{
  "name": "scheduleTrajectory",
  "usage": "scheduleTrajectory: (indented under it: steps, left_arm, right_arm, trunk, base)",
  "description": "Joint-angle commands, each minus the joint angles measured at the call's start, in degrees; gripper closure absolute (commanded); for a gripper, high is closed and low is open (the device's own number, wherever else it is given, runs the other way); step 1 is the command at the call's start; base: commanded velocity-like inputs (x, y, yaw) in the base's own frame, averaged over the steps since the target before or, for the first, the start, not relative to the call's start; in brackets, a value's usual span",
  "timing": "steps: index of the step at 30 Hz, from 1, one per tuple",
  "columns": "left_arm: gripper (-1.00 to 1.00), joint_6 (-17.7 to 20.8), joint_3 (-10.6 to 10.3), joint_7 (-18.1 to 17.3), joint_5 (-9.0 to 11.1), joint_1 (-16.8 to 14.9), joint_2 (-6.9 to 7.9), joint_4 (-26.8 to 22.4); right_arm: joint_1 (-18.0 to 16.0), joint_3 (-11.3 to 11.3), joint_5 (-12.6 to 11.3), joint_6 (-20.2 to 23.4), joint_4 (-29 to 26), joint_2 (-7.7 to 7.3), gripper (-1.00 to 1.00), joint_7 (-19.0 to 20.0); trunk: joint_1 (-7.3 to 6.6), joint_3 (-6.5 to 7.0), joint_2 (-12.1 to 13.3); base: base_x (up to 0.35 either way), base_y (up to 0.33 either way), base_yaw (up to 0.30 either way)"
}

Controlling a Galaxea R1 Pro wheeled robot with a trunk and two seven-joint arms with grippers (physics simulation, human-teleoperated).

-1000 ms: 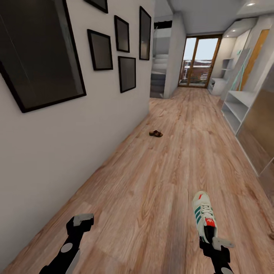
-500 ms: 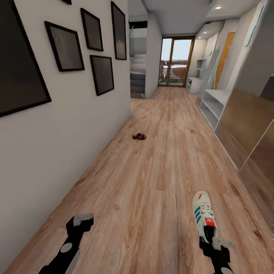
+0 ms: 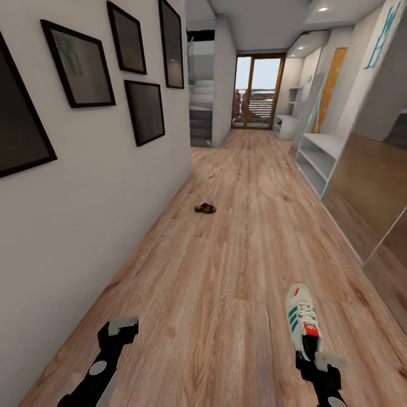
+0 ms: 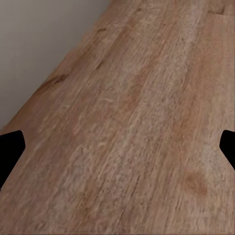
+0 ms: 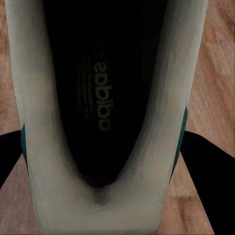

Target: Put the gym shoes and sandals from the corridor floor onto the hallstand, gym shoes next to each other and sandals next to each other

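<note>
Swinging rightward along the corridor, the head camera now frames more of the hallstand [image 3: 325, 155] at right, while both arms keep their places in the picture. Right gripper [image 3: 319, 362] clamps the heel of a white gym shoe [image 3: 302, 319], carried toe-forward above the corridor floor [image 3: 226, 271]; its dark insole [image 5: 98, 98] shows between the gripper's fingers at the wrist. Left gripper [image 3: 120, 327] hangs wide and empty over bare planks. One brown sandal [image 3: 205, 208] lies well ahead near the picture-hung wall [image 3: 85, 186]. The rack appears to be the next destination.
</note>
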Motion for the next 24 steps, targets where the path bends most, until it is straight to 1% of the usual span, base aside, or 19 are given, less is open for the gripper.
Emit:
scheduleTrajectory:
  steps: [1,24]
  left_arm:
    - [-1.00,-0.18,-0.07,0.14,0.13,-0.03,0.01,0.04]
    - [-1.00,-0.24,-0.07,0.13,0.21,-0.03,-0.06,0.10]
  right_arm:
    - [-0.03,0.03,-0.58,-0.28,0.02,0.01,1.00,0.14]
    - [-0.03,0.12,-0.49,-0.36,0.19,0.15,1.00,0.13]
  trunk:
    - [0.02,-0.05,-0.02]
    - [0.02,-0.05,-0.02]
  base:
    - [0.340,0.041,-0.001]
    - [0.340,0.004,0.000]
